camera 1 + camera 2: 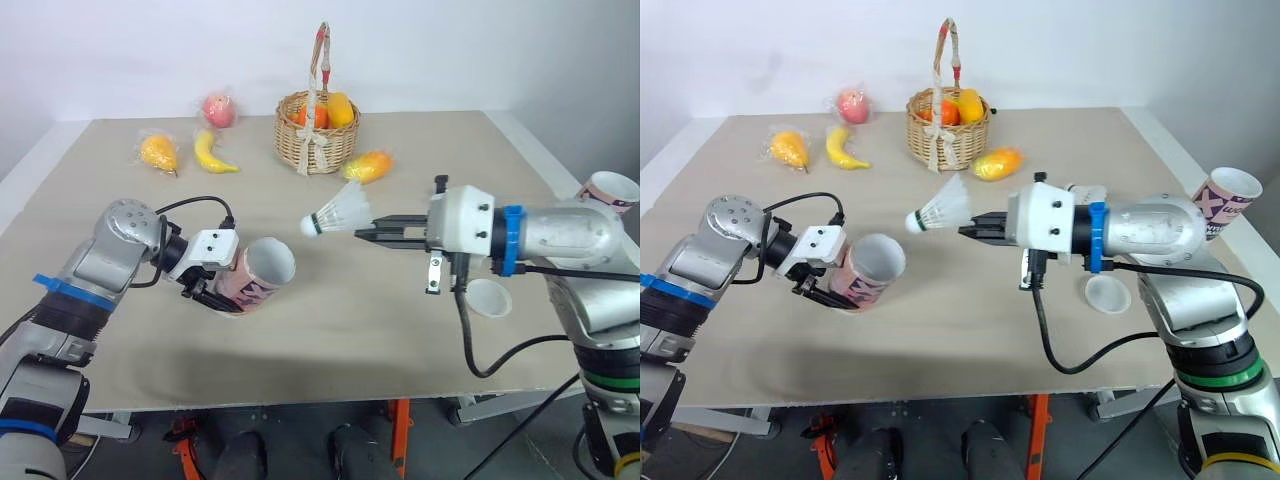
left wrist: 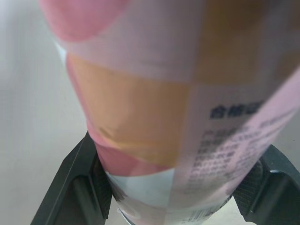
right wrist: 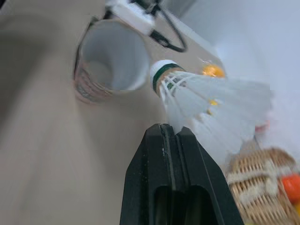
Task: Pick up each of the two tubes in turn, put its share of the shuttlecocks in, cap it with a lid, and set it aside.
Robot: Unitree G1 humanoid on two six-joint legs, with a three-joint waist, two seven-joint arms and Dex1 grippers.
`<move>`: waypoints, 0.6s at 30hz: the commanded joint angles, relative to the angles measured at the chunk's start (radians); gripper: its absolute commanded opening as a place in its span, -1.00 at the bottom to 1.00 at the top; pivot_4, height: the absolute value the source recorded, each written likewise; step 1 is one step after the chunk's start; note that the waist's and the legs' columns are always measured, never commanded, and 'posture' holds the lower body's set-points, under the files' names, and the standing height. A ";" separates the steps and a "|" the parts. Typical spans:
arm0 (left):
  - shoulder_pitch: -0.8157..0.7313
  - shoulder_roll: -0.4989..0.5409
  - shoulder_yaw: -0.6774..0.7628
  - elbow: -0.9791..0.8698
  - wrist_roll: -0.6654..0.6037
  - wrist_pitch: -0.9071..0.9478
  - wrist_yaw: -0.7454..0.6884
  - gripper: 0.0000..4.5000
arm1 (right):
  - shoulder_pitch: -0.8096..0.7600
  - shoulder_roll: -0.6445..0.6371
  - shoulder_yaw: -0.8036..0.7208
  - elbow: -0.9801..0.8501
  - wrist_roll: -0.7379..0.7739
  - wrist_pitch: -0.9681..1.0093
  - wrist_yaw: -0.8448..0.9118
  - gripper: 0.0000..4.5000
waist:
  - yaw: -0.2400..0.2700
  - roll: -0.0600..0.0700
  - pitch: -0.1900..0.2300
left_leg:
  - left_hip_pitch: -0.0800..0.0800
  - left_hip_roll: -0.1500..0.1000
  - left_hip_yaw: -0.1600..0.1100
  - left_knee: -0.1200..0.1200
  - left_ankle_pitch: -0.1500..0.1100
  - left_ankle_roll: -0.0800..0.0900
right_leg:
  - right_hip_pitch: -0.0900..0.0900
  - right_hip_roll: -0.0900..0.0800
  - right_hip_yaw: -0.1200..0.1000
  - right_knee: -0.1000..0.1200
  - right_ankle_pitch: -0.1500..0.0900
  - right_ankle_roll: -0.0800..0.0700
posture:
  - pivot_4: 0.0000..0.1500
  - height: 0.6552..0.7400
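Behind right gripper's (image 1: pixel 358 233) shuttlecock (image 1: pixel 337 212): mango (image 1: pixel 368 165), basket (image 1: pixel 300 142); lid (image 1: pixel 488 298) lies nearer.

Beige table (image 1: pixel 330 300) set against a white wall (image 1: pixel 450 50). Near the far edge, centre: wicker basket (image 1: pixel 342 143) with a tall upright handle (image 1: pixel 322 55) and a pale bow on its front, loaded with orange produce (image 1: pixel 340 108). Just right of the basket, slightly nearer: yellow-orange fruit (image 1: pixel 368 165) lying on the tabletop. Left of the basket: pink-red fruit (image 1: pixel 219 109) farthest back, banana (image 1: pixel 212 152) in front of it, wrapped yellow fruit (image 1: pixel 158 152) furthest left.
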 commanded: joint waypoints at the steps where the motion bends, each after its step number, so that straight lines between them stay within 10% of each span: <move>1: 0.011 -0.020 -0.047 0.016 0.014 -0.002 -0.019 0.29 | -0.046 0.025 0.057 0.005 -0.067 -0.033 -0.001 -0.97 | 0.001 0.000 0.000 | 0.000 0.000 0.000 0.000 0.000 0.000 | 0.000 0.000 0.000 0.000 0.000 0.000 | 1.00 1.00; 12: 0.031 -0.022 -0.032 -0.004 0.011 0.007 -0.019 0.29 | -0.153 0.124 0.181 0.107 -0.169 -0.115 0.060 -0.97 | 0.020 0.000 0.000 | -0.003 -0.003 -0.001 -0.001 -0.001 0.000 | -0.001 -0.004 -0.001 0.000 -0.001 0.006 | 1.00 1.00; 18: 0.042 -0.025 -0.018 -0.021 0.010 0.021 -0.016 0.29 | -0.171 0.143 0.127 0.100 -0.041 0.025 0.119 0.01 | 0.026 0.000 0.000 | -0.003 -0.003 -0.001 -0.001 -0.001 0.000 | -0.001 -0.003 -0.002 0.000 -0.001 0.005 | 1.00 1.00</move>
